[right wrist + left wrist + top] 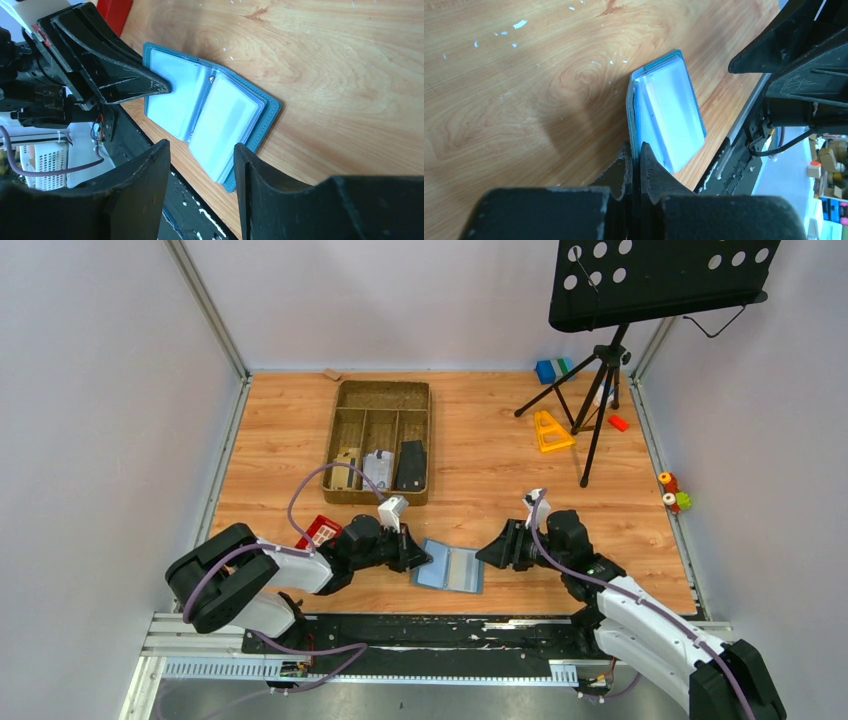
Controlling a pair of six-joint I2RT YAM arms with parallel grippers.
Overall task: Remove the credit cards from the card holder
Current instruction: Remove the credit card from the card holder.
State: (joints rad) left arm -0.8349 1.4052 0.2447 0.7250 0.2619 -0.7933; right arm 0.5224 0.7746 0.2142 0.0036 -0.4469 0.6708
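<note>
- The left claw (634,160) is pressed together on the near edge of the card holder (669,115), with only a thin strip of cover between its tips. So shallow a bite could slip free if the holder is tugged the other way.
- Just ahead of those tips the holder lies open on the table (560,455), its pale sleeves facing upward. If the pinch lifts or twists, the leaves could flop shut and cover the pockets.
- The sleeves (225,125) are glossy and stacked close together. A finger aimed at one card could catch the plastic or two layers at once, and so drag the whole holder instead of drawing out a card. Whether each sleeve has a card in it, I cannot tell.
- Across the holder from the left claw, the right claw (200,150) hangs half open, its tips over the holder's near corner and gripping nothing. The two claws face each other closely, so a hasty reach could knock their fingers together.
- Behind the left claw a red block (320,531) sits near the arm's wrist. A backward pull could nudge it.
- Well beyond both claws stands the brown tray (382,392), with a tan card (346,468) and a silvery card (378,470) already in it. A long carry there risks dropping a thin card.
</note>
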